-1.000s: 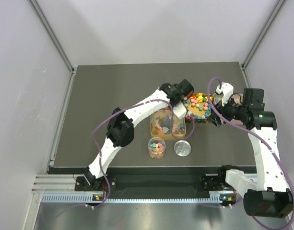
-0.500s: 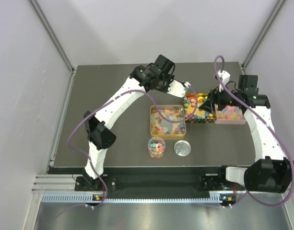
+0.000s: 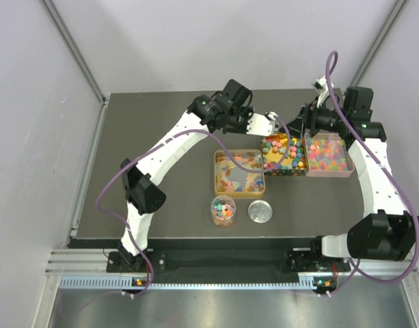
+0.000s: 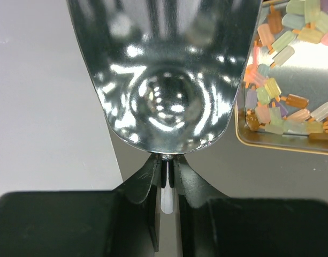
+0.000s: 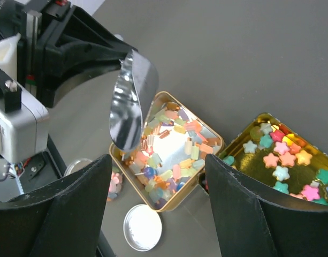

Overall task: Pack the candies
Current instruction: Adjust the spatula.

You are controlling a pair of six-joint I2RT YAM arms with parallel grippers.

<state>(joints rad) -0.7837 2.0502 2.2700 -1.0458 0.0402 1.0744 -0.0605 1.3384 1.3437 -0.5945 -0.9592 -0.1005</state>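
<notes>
Upper centre, left jaws clamp a silver scoop (image 3: 269, 121) near gold tins (image 3: 216, 175) of candies (image 3: 286, 154); right jaws spread wide.

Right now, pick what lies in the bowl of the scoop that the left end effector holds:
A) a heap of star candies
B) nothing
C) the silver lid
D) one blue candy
B: in the left wrist view the scoop in the left end effector shows only bare shiny metal; the candies lie in the tin beside it.
</notes>
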